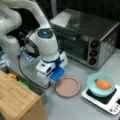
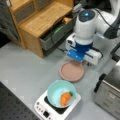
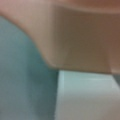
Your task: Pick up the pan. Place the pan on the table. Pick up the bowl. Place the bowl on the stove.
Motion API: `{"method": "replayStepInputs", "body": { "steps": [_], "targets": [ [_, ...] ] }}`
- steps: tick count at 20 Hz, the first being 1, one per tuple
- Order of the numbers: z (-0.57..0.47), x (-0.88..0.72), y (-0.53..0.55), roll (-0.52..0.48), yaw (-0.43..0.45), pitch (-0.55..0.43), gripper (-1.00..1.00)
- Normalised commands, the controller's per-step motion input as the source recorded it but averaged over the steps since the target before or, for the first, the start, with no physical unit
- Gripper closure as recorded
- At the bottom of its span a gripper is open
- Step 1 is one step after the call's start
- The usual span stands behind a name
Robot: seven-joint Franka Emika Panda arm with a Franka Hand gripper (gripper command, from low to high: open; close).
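The dusty-pink pan [image 1: 67, 87] [image 2: 71, 70] lies flat on the grey table [image 1: 72, 110] [image 2: 25, 67], beside the stove. On the white stove [image 1: 110, 103] [image 2: 50, 111] stands the light-teal bowl [image 1: 93, 86] [image 2: 56, 92] with an orange carrot [image 1: 103, 84] [image 2: 65, 98] inside. My gripper [image 1: 52, 80] [image 2: 76, 58] is low at the pan's edge, on the side away from the stove, and its fingers are hidden under the white and blue hand. The wrist view is filled by the pan's pink wall [image 3: 82, 37] and pale and teal-grey surfaces, very close.
A large steel toaster oven [image 1: 85, 37] [image 2: 110, 95] stands behind the stove. A wooden shelf unit [image 1: 15, 100] [image 2: 42, 17] with a bin of items sits close beside the arm. A black cable hangs along the wrist.
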Motion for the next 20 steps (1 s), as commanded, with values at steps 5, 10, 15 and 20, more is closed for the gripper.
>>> {"method": "replayStepInputs", "body": {
  "steps": [5, 10, 15, 20],
  "targets": [
    [-0.12, -0.27, 0.03, -0.012, 0.007, -0.182, -1.00],
    [-0.09, -0.24, 0.01, -0.004, 0.011, -0.196, -1.00],
    [-0.09, -0.23, 0.01, 0.015, 0.014, -0.201, -1.00],
    [-0.07, -0.21, 0.01, 0.012, 0.016, -0.185, 1.00]
  ]
}}
